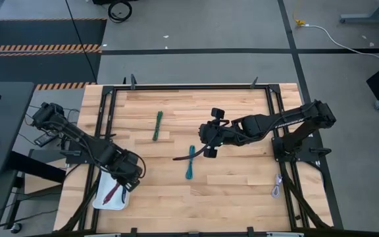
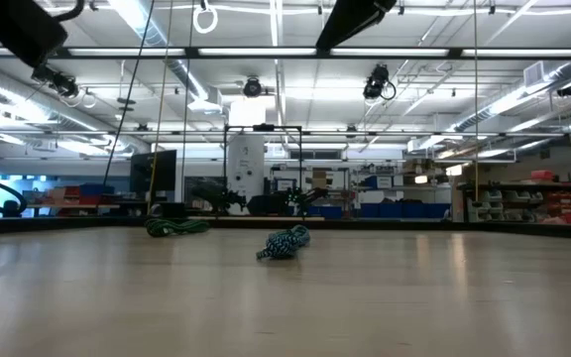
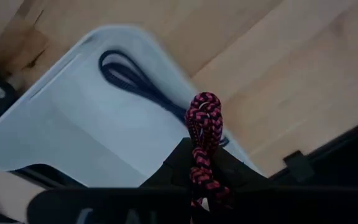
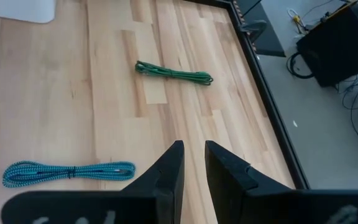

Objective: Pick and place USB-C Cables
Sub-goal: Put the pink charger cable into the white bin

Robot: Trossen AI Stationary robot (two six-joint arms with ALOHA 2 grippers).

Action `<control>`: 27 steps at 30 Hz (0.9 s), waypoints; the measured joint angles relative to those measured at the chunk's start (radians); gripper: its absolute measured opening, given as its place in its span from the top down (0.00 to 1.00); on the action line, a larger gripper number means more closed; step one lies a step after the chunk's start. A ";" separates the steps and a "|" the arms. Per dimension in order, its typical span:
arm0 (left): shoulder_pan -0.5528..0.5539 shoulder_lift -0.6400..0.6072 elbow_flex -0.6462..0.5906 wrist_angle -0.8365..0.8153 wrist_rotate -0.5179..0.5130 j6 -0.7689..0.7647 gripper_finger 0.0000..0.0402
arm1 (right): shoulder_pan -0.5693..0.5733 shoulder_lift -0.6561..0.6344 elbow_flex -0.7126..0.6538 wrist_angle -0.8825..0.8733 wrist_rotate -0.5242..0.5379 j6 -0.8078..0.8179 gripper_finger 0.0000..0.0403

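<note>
High view: pale wooden slatted surface (image 1: 229,191) inside a black frame. Left gripper (image 1: 125,179) sits at the near-left corner, above a white rectangular plastic tray (image 1: 102,201). A dark red braided cable bundle (image 1: 112,192) hangs from it over the tray. Right gripper (image 1: 209,138) is over the middle of the surface. A green folded cable bundle (image 1: 158,125) lies toward the far side, left of the right gripper. A teal folded cable bundle (image 1: 190,162) lies just nearer than the right gripper. The right arm's own thin dark cable (image 1: 180,158) hangs beside the teal one; whether they touch cannot be told. A pale grey cable bundle (image 1: 277,187) lies at the near-right edge, close to the frame.

Low view: teal bundle (image 2: 285,242) in mid-surface, green bundle (image 2: 176,227) farther back and to its left. The right gripper is visible here.

Left wrist view: the left gripper (image 3: 204,177) is closed on the dark red bundle (image 3: 204,127), which stands up between its fingers. Tray (image 3: 55,134) below it, with a black cable bundle (image 3: 135,81) lying inside.

Right wrist view: right gripper (image 4: 191,163) holds nothing, fingers parted by a narrow gap, above bare wood. Teal bundle (image 4: 67,172) lies to one side of the fingers, green bundle (image 4: 174,73) farther ahead. A corner of the tray (image 4: 17,9) shows at the far end.
</note>
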 joint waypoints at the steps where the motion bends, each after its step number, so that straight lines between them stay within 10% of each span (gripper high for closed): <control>1: -0.006 0.000 -0.009 0.001 -0.001 -0.009 0.93 | 0.001 0.000 0.000 0.000 0.000 0.000 0.82; 27: -0.031 -0.024 -0.057 -0.035 -0.052 -0.214 0.87 | 0.002 0.000 0.000 -0.008 -0.007 -0.003 0.82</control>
